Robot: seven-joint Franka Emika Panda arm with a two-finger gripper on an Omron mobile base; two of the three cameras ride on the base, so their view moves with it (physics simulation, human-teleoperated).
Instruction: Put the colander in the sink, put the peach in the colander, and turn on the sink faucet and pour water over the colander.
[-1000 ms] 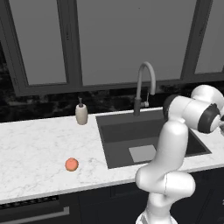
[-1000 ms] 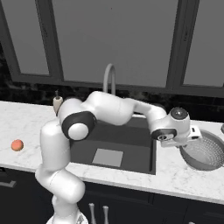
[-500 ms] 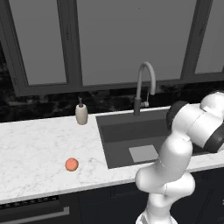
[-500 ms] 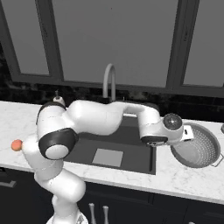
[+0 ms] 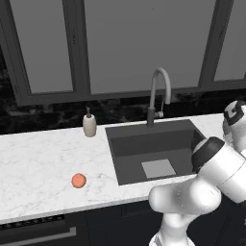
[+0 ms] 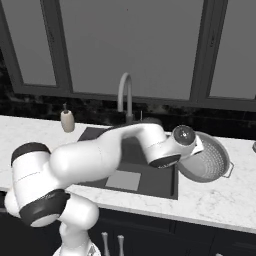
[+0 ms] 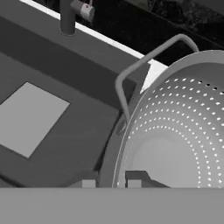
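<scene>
Jaws clamped on colander [image 7: 183, 131] rim, one fingertip [image 7: 89, 183] outside wall, other inside bowl. Colander tilted, raised over tabletop [image 6: 220, 195] at sink [image 6: 100, 172] right edge. Peach [image 5: 79, 180] on tabletop, well left of sink.

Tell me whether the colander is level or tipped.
Tipped: the colander hangs tilted in the shut gripper, its open bowl facing sideways by the sink.

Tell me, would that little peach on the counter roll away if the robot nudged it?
Probably. The peach looks like a smooth ball on a flat marble counter, with nothing beside it to stop it. It seems small and likely light, so a sideways push could send it rolling; a grip from above seems safer.
</scene>
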